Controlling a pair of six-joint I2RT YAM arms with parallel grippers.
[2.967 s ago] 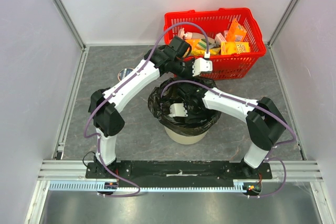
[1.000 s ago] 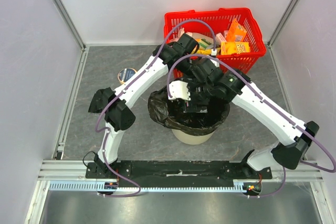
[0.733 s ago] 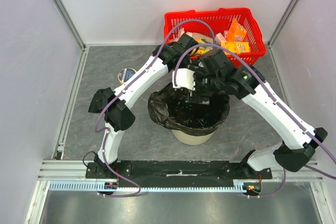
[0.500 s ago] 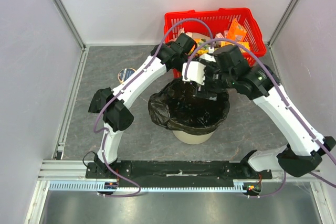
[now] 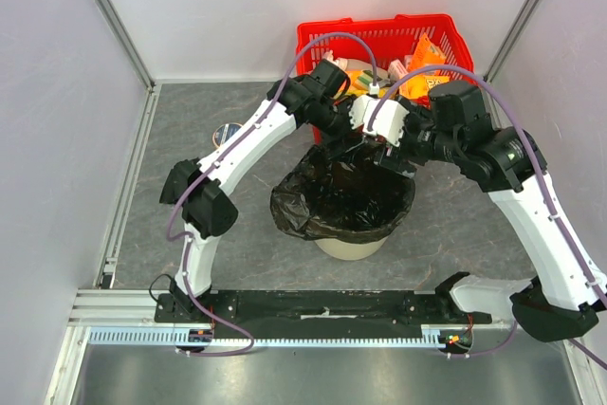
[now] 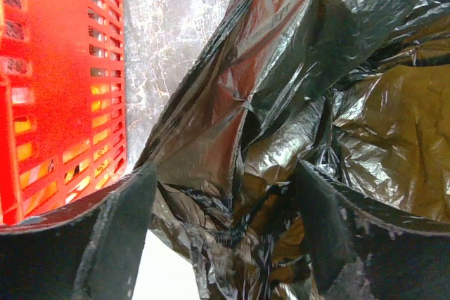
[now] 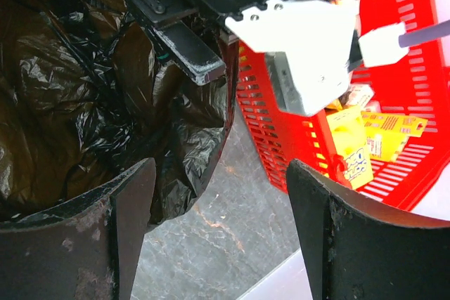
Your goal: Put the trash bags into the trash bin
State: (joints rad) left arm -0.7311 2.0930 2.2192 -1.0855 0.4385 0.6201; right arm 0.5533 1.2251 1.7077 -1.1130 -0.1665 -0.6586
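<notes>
1. Top view: the trash bin [image 5: 343, 248] stands upright mid-bench, toward the near edge, with its mouth up and its long axis vertical. The black trash bag [image 5: 341, 198] sits inside, its mouth draped over the rim. The lining looks nearly done.
2. Left wrist: the left claw [image 6: 225, 170] is spread wide over crumpled bag film and pinches nothing. The red shopping basket [image 6: 56, 89] is beside it.
3. Right wrist: the right claw [image 7: 219, 166] is spread and empty, above the bag's edge and bare bench.

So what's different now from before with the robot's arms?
The right claw lifted out of the trash bin and swung back toward the red basket, open and empty. The left claw opened at the far rim, apparently releasing the trash bag. The bag still lines the bin; the basket stayed put.
</notes>
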